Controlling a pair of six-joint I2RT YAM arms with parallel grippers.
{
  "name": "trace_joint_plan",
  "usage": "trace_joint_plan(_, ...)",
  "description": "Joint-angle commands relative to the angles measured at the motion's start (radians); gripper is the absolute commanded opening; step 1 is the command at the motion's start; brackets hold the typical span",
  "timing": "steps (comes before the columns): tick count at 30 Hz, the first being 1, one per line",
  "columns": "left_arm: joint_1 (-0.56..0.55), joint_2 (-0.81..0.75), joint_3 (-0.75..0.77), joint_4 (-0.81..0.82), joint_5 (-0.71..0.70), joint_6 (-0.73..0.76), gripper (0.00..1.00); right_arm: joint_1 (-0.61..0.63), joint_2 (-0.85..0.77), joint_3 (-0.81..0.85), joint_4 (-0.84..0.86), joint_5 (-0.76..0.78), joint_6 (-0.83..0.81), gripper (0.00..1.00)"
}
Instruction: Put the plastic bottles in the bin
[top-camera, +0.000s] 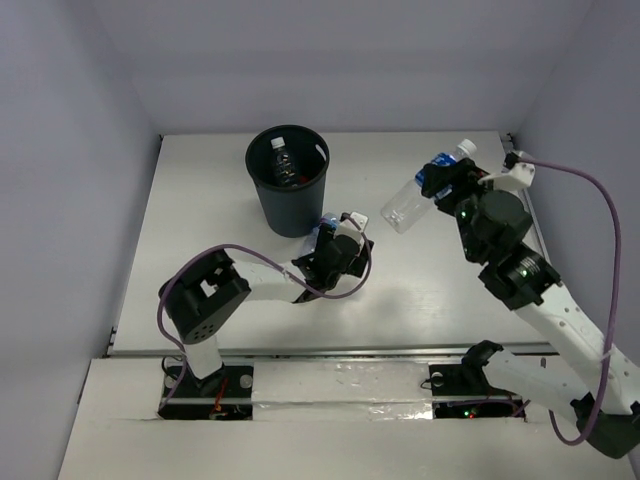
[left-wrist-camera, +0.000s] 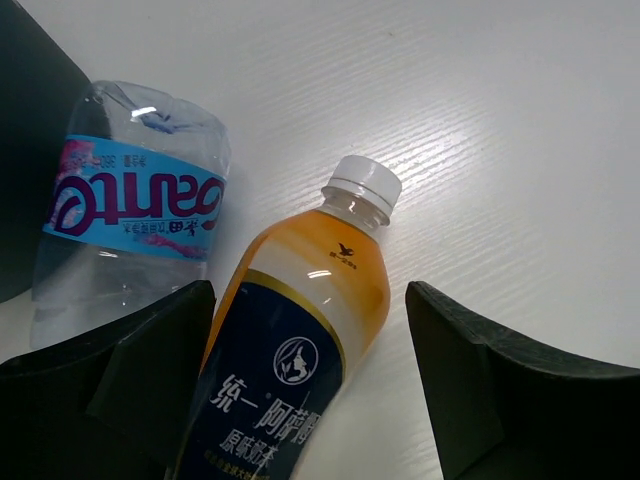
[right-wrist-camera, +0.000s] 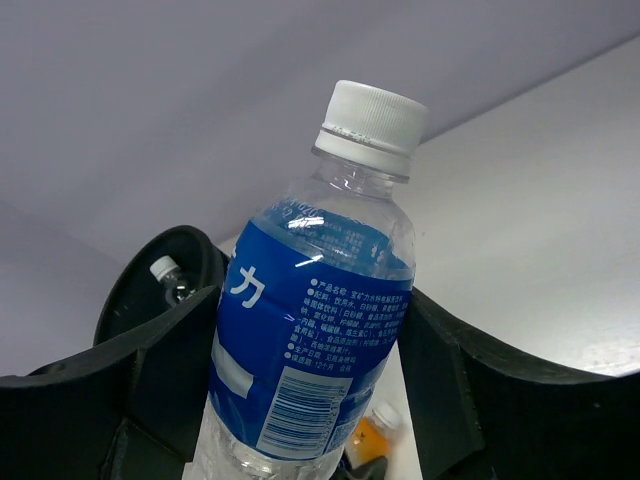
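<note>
The black bin (top-camera: 288, 190) stands at the back of the table with one bottle (top-camera: 282, 165) inside. My left gripper (top-camera: 338, 234) is low at the bin's right base, open around an orange-filled bottle (left-wrist-camera: 300, 330) with a dark label and white cap, which lies on the table. In the left wrist view (left-wrist-camera: 308, 300) one finger (left-wrist-camera: 150, 360) is against the bottle, the other stands apart. A clear blue-labelled bottle (left-wrist-camera: 130, 215) lies beside it against the bin wall (left-wrist-camera: 25, 150). My right gripper (top-camera: 445, 180) is shut on a blue-labelled, white-capped bottle (right-wrist-camera: 320, 330) held in the air, right of the bin (right-wrist-camera: 160, 290).
The white table (top-camera: 200, 250) is enclosed by pale walls at the back and sides. The right arm's purple cable (top-camera: 600, 230) loops near the right wall. The left arm's elbow (top-camera: 205, 295) sits at the front left.
</note>
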Motion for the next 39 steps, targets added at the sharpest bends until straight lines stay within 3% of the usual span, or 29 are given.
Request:
trace_joint_plan(1,-0.002,0.016,0.041,0.014,-0.005,0.007,0.76,-0.005,0.095,0.118,0.142,-0.049,-0.097,0.5)
trace_joint_plan(11,-0.002,0.06,0.038,0.041,0.029,0.002,0.79,-0.005,0.517,0.432,0.229,-0.204,-0.191,0.48)
trace_joint_plan(21,-0.002,0.036,-0.002,0.081,0.096,-0.028,0.61,0.064,0.868,0.76,0.285,-0.194,-0.34,0.48)
trace_joint_plan(24,-0.002,0.027,-0.016,0.098,0.11,-0.039,0.56,0.104,0.938,0.868,0.257,-0.131,-0.419,0.48)
trace_joint_plan(33,-0.002,-0.027,-0.062,0.124,0.133,-0.074,0.51,0.163,1.16,1.037,0.28,0.027,-0.619,0.48)
trace_joint_plan(39,-0.002,-0.085,-0.108,0.144,0.138,-0.091,0.51,0.19,1.209,1.032,0.335,0.119,-0.72,0.49)
